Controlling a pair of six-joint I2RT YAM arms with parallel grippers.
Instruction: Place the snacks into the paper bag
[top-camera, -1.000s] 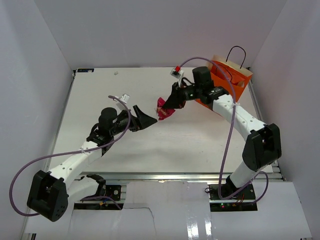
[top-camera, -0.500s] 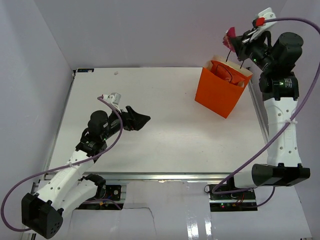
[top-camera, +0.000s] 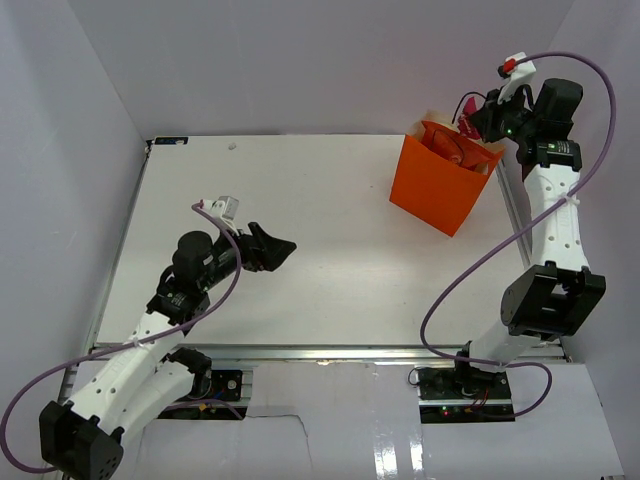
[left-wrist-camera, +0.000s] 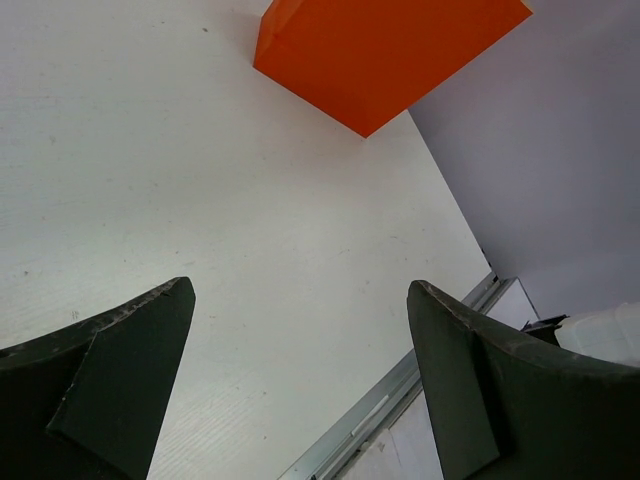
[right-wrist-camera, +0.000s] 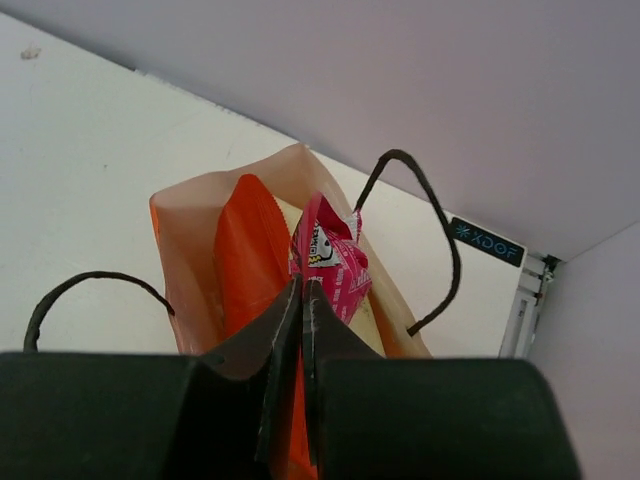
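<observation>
The pink candy wrapper (right-wrist-camera: 332, 262) is pinched by its lower end between the pressed-together fingers of the right gripper (right-wrist-camera: 302, 292). Most of the wrapper sticks out past the fingertips, right over the open mouth of the orange paper bag (right-wrist-camera: 180, 215). Inside the bag, just beside the wrapper, a red-orange chip bag (right-wrist-camera: 245, 250) stands against the pale lining. The bag's two thin black handles (right-wrist-camera: 452, 245) arch up on either side of the fingers. The paper bag stands upright at the far right corner of the white table (top-camera: 330, 200), near the right wall. Well apart from it, the left gripper (top-camera: 272, 245) hovers over the near left part of the table. Its fingers (left-wrist-camera: 130, 370) are spread wide with nothing between them, and they point toward the bag's orange side.
</observation>
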